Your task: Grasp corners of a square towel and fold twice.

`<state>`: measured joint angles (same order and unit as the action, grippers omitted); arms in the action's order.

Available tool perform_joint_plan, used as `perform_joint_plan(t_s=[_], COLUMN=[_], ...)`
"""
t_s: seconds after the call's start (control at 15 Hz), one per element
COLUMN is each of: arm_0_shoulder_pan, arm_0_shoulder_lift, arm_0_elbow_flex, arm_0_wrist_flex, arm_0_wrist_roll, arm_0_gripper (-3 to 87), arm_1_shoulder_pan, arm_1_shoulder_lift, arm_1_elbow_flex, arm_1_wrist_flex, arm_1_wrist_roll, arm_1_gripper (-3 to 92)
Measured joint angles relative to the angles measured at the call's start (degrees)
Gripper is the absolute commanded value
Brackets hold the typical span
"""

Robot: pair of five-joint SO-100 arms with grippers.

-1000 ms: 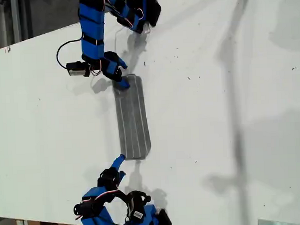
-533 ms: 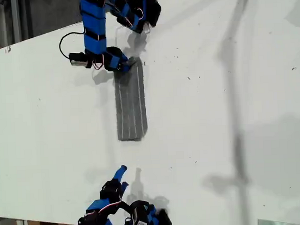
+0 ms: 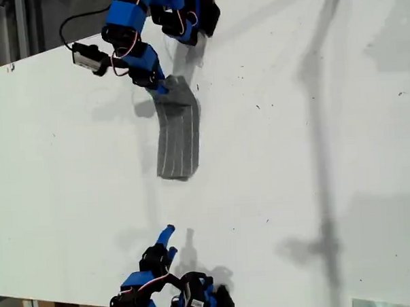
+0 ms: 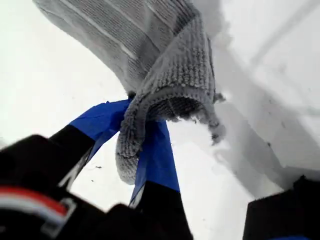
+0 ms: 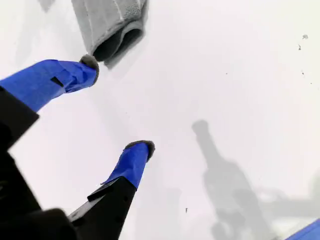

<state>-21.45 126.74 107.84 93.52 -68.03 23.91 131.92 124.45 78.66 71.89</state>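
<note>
Two grippers flank the towel (image 3: 178,138): the first gripper (image 4: 142,135) pinches one lifted end, while the second gripper (image 5: 117,107) hangs spread, apart from the towel's other end.

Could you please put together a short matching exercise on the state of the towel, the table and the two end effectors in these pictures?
Things:
1. my first gripper
2. my second gripper
3. the towel
4. the table

States:
A. white, with small dark specks
B. end effector open, nothing between the fingers
C. folded into a narrow grey strip, one end lifted
D. end effector clamped on fabric

Pairs: 1-D, 2-B, 3-C, 4-A
</note>
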Motion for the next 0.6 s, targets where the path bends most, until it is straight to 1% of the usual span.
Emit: perform_joint_plan(t_s=[0.13,0.33,0.47,0.53,0.6], arm_0_shoulder_pan=[0.53,1.58,2.64,3.08,3.43], arm_0_shoulder_lift=[2.29,5.36,5.89,6.24,6.68], arm_0_elbow_flex=[1.58,4.04,5.45,6.06,6.94], arm_0_wrist_flex=[-0.09,0.00,-0.35,-0.79,-0.97], arm_0_wrist_roll=[-1.14,-3.08,-4.57,-5.19,-5.63], arm_0_gripper=[27.6,27.6,27.5,27.5,27.5], arm_1_shoulder_pan=[-0.35,-2.11,-4.04,-5.27,-6.59], arm_1_shoulder_lift=[-13.27,-40.43,-56.87,-62.23,-65.13], arm_1_elbow_flex=[-11.25,-37.53,-54.14,-58.36,-59.59], arm_1_wrist_flex=[-6.77,-10.02,-12.57,-14.41,-16.96], arm_1_wrist_roll=[-6.94,-16.96,-21.88,-23.55,-24.79], arm_1_gripper=[-0.1,-0.1,-0.1,-0.1,4.5])
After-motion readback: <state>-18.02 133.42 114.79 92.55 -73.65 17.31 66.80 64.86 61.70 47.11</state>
